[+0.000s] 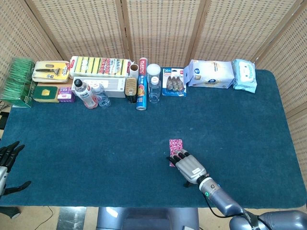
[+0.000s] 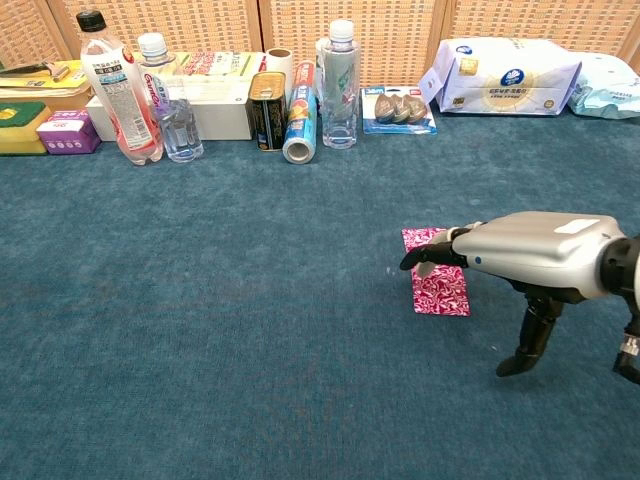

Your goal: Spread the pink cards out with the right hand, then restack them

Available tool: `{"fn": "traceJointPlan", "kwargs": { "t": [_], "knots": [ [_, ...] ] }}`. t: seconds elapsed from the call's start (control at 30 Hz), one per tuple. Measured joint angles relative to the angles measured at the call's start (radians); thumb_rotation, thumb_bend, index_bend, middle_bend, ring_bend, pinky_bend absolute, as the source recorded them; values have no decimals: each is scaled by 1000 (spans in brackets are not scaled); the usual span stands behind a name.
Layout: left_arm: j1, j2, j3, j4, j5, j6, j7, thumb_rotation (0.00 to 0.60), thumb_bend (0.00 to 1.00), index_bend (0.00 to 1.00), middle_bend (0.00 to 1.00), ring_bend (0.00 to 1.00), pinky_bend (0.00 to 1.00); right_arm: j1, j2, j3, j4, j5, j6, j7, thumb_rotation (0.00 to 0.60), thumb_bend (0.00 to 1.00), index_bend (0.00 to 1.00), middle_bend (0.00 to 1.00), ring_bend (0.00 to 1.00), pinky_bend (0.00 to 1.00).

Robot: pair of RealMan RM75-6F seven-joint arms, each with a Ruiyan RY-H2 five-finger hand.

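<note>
- Head view: pink cards (image 1: 175, 146) lie as one neat stack on the blue table (image 1: 96, 143), near-centre, slightly right. Right hand (image 1: 188, 165) is palm-down at the stack's near end, fingers extended flat over that end, gripping nothing; actual contact can't be confirmed here.
- Left hand (image 1: 7, 160) sits at the near left table edge, fingers spread, empty, well apart from the cards.
- Chest view: right hand (image 2: 520, 258) comes in from the right, fingertips (image 2: 425, 255) appear over the far half of the pink cards (image 2: 436, 285), thumb hanging down off the cards. Stack looks unspread.
- Step judged: start of spreading. To do it well, press lightly with flat fingertips and sweep sideways so cards fan, not slide as a block; keep the fan compact for restacking.
- Writing: blue roll (image 1: 141, 91) in the far row reads "PLASTIC"; other labels are too small to read.
</note>
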Motion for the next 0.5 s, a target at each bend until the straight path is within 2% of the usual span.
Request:
{"fn": "traceJointPlan", "kwargs": {
  "t": [0.17,0.5],
  "knots": [
    [-2,0,0,-1,0,-3,-1,600,47,0,0,0,0,11,-9,6,25,18,-7,18,600,0,85,159,35,7],
    [-2,0,4,-5,4,-5,3,600,47,0,0,0,0,16,2,-15,36,60,-6,14,600,0,93,194,43,9]
  ]
}}
